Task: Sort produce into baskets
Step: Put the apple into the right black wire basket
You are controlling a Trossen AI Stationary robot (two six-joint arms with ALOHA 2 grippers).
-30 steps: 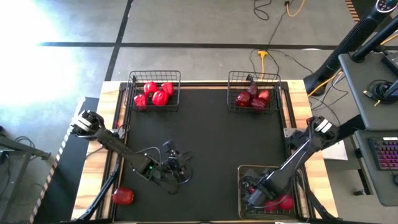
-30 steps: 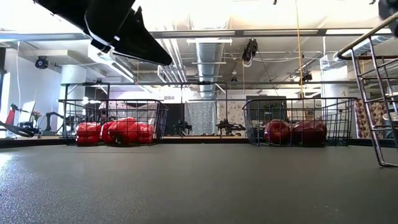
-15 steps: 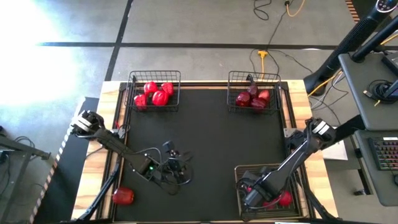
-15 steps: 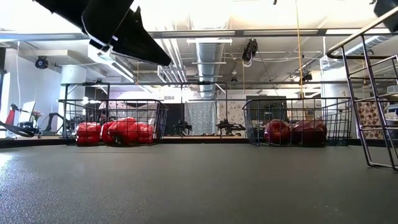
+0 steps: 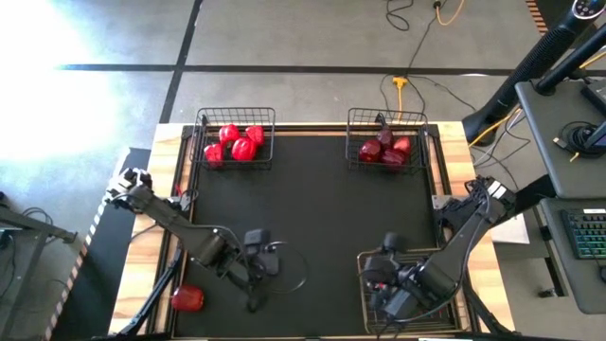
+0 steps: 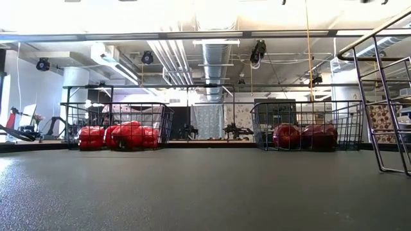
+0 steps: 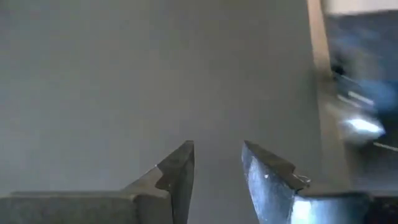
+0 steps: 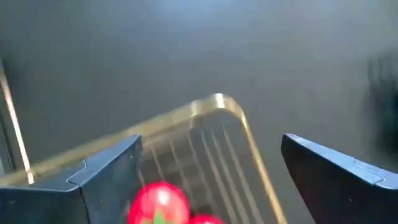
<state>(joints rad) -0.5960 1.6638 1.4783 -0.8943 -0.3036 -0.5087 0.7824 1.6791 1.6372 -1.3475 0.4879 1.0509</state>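
Three black wire baskets stand on the dark mat. The far-left one (image 5: pixel 235 116) holds bright red peppers (image 5: pixel 237 142), the far-right one (image 5: pixel 386 116) dark maroon fruits (image 5: pixel 383 150), and the near-right one (image 5: pixel 364 284) red tomatoes (image 8: pixel 158 202). One red piece (image 5: pixel 187 298) lies alone at the near left edge. My left gripper (image 5: pixel 258 282) is open and empty over the mat, right of that piece. My right gripper (image 5: pixel 383 284) is wide open and empty above the near-right basket's left side.
The two far baskets show across the mat in the low view (image 6: pixel 119 125) (image 6: pixel 308 125), and the near-right basket's frame (image 6: pixel 385 102) stands at that view's right. Wooden strips (image 5: pixel 166 218) border the mat. Bare mat (image 5: pixel 322 208) lies between the baskets.
My left gripper has gone toward the table's near edge and turned, leaving the low view. My right gripper has risen from the near-right basket, clear of the tomatoes. That basket has slid a little toward the table's left.
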